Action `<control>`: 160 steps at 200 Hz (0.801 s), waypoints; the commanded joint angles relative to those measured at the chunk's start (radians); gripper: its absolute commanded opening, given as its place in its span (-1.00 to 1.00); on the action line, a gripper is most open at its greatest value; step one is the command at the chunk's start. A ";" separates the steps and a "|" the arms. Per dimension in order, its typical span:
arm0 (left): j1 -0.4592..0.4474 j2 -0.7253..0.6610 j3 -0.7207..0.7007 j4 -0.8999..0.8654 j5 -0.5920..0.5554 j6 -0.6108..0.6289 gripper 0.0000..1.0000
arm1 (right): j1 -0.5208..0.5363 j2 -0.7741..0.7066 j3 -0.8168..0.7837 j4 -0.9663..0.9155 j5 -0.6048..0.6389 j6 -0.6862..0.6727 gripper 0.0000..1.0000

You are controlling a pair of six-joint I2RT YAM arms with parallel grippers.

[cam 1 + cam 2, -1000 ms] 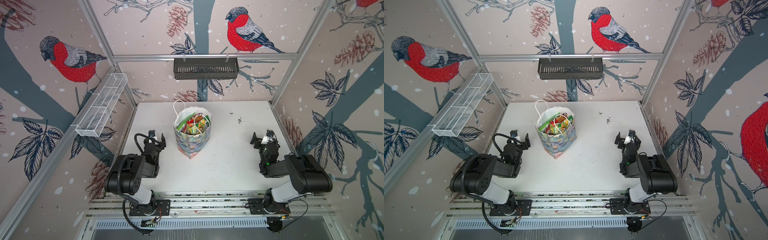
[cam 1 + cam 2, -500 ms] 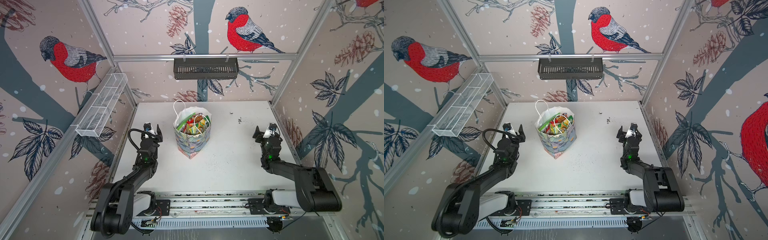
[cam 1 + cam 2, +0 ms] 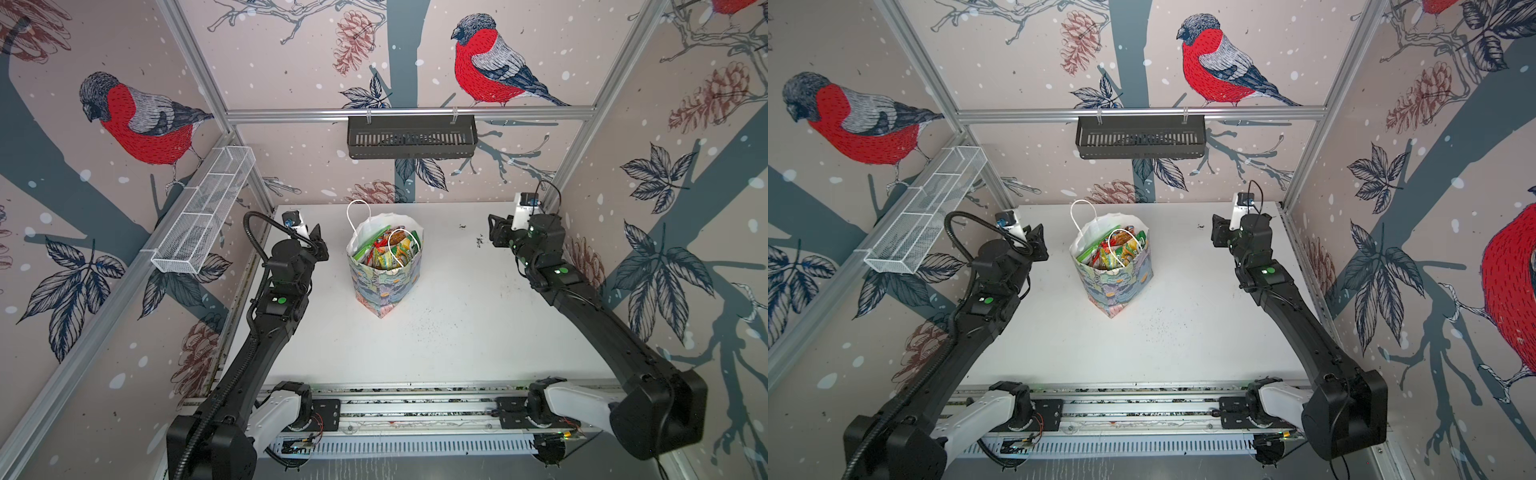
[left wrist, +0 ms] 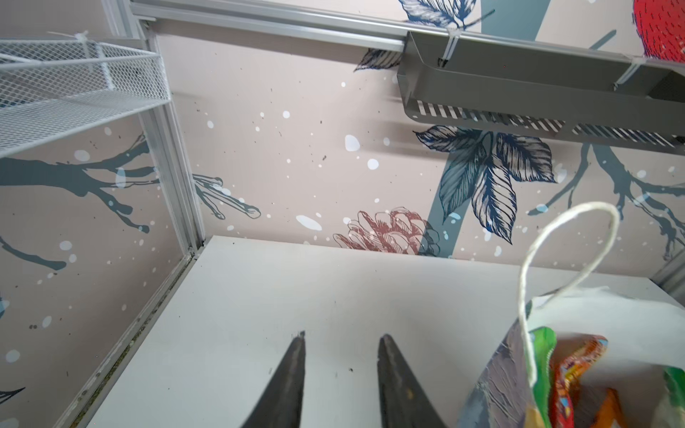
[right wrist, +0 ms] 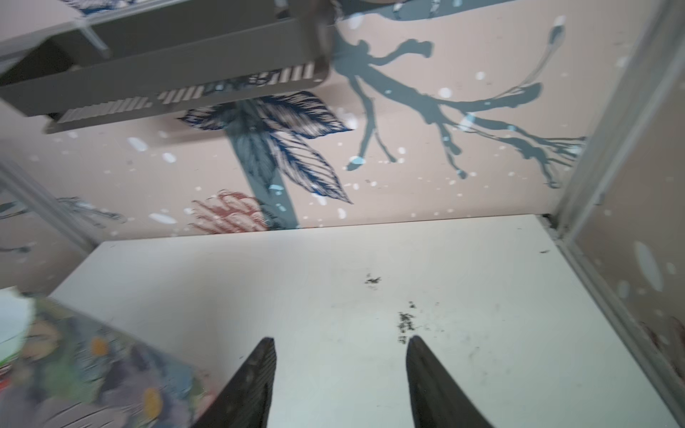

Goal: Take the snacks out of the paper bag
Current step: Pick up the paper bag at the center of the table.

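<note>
The paper bag [image 3: 384, 282] [image 3: 1117, 286] stands upright in the middle of the white table, its floral print outside and white cord handles up. Inside it the snacks [image 3: 386, 251] [image 3: 1115, 249] show as green, red and orange-yellow packets. My left gripper [image 3: 319, 239] [image 3: 1038, 241] hovers just left of the bag, open and empty. In the left wrist view the left gripper [image 4: 341, 335] points past the bag [image 4: 496, 385], with the snacks [image 4: 567, 374] beside it. My right gripper [image 3: 494, 230] [image 5: 341, 339] is open and empty, well to the right of the bag [image 5: 92, 355].
A white wire basket [image 3: 203, 216] hangs on the left wall and a black slotted tray [image 3: 411, 137] on the back rail. Dark crumbs [image 3: 478, 241] lie near the right gripper. The arms' base rail [image 3: 415, 411] runs along the front edge.
Both arms have stretched out from a folded pose and raised their grippers high above the table. Both pairs of jaws have narrowed. The bag has not moved.
</note>
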 commanded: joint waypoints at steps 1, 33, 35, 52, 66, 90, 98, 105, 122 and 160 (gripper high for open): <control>-0.001 -0.014 0.059 -0.111 0.052 -0.016 0.03 | 0.071 0.033 0.122 -0.192 -0.087 0.034 0.15; 0.000 0.080 0.239 -0.211 0.211 0.002 0.18 | 0.153 0.171 0.301 -0.246 -0.145 0.033 0.16; -0.001 0.090 0.253 -0.223 0.223 0.002 0.19 | 0.159 0.180 0.311 -0.250 -0.144 0.032 0.17; 0.001 0.164 0.363 -0.345 0.334 0.013 0.38 | 0.199 0.240 0.380 -0.283 -0.143 0.018 0.22; 0.001 0.206 0.426 -0.430 0.399 0.036 0.38 | 0.232 0.270 0.413 -0.298 -0.139 0.003 0.24; 0.002 0.266 0.531 -0.583 0.447 0.083 0.32 | 0.262 0.296 0.440 -0.298 -0.143 -0.006 0.27; 0.002 0.285 0.562 -0.632 0.449 0.093 0.29 | 0.270 0.303 0.448 -0.295 -0.145 -0.008 0.28; 0.002 0.295 0.581 -0.663 0.442 0.097 0.27 | 0.276 0.307 0.454 -0.295 -0.146 -0.011 0.27; 0.002 0.288 0.587 -0.710 0.426 0.102 0.28 | 0.290 0.317 0.469 -0.295 -0.146 -0.021 0.32; -0.001 0.248 0.559 -0.763 0.472 0.118 0.32 | 0.301 0.355 0.504 -0.293 -0.135 -0.034 0.31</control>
